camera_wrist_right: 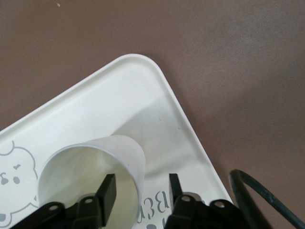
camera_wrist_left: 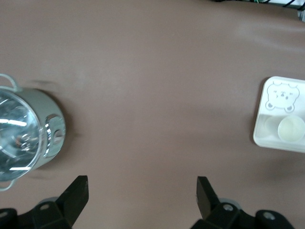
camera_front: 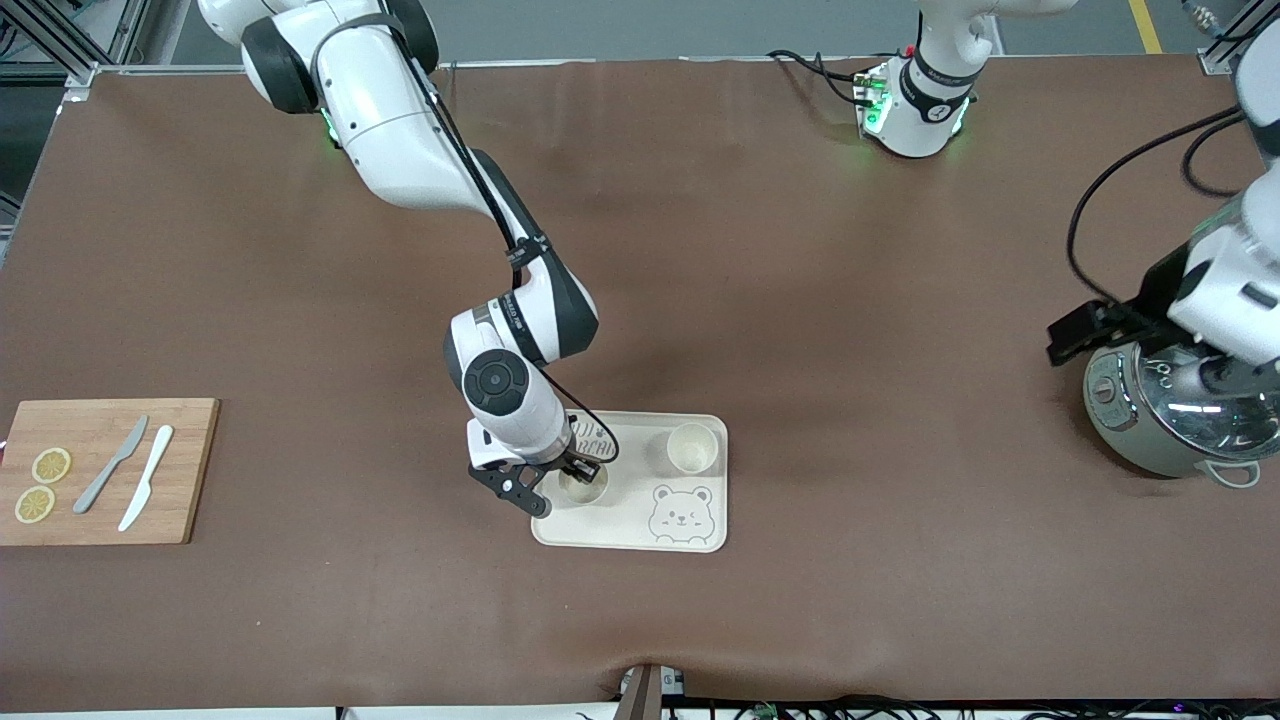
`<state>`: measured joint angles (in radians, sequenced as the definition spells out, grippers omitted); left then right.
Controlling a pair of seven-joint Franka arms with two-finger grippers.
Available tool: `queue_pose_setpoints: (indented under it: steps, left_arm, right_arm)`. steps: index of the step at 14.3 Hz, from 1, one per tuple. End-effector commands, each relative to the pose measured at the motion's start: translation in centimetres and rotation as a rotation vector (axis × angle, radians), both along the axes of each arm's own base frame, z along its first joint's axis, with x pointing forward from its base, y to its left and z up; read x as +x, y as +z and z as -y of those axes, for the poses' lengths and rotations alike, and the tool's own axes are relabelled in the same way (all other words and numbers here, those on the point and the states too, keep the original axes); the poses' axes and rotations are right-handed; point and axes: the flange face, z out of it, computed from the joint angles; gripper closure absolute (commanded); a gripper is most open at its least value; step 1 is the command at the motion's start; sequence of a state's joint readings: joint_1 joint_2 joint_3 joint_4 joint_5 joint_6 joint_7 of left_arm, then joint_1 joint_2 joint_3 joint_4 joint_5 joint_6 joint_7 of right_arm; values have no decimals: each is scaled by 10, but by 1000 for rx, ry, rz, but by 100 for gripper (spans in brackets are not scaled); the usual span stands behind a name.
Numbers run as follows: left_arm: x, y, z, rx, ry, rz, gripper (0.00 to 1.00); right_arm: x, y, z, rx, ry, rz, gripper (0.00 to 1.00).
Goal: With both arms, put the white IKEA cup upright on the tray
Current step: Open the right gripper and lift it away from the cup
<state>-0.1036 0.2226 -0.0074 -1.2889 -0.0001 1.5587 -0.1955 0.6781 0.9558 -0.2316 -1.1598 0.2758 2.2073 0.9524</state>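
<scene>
Cup (camera_wrist_right: 90, 176) upright on tray (camera_wrist_right: 157, 95); right gripper (camera_wrist_right: 141, 188) fingers spread astride its rim; left gripper (camera_wrist_left: 142, 195) spread.

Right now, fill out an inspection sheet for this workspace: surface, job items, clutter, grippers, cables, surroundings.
Surface: brown table mat, smooth, no spills seen.
Job items: cream bear-print tray holds two white cups, both upright; one cup stands free, the other cup sits at the right gripper.
Clutter: wooden cutting board at the right arm's end, carrying two lemon slices, a grey knife and a white knife; a steel pot at the left arm's end.
Grippers: right gripper over the tray, fingers straddling the cup's rim, slightly apart; left gripper open, moving high above the table by the pot.
Cables: black cables loop off the left arm.
Surroundings: a third white robot arm at the table's far edge, metal framing and grey floor beyond.
</scene>
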Motion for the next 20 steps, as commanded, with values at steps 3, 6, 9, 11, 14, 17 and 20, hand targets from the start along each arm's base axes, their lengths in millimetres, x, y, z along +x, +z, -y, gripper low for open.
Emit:
queue_pose_setpoints:
  steps: [3,6,9,11,14,17,20]
  left_arm:
    - [-37,38,-32,-14,-39,12,0]
    - [-41,47,-41,-21,-106,31,0]
    - [-58,53,-47,-25,-185,-4,0]
    - [-64,46,-49,-16,-183,-17,0]
    - [-67,33,-47,-9,-187,20,0]
    - [-65,30,-52,-9,-177,26,0]
    - [-62,28,-63,-10,-159,28,0]
  right_arm:
    - [3,0,-4,-1,-2,13,0]
    - [4,10,-4,1,2,14,0]
    - [5,35,-4,3,17,39,0]
    - [5,55,7,0,31,16,0]
    - [-2,99,17,-15,86,-40,0]
    - [-6,165,52,-13,123,-98,0]
    - [-20,240,103,-1,179,-171,0]
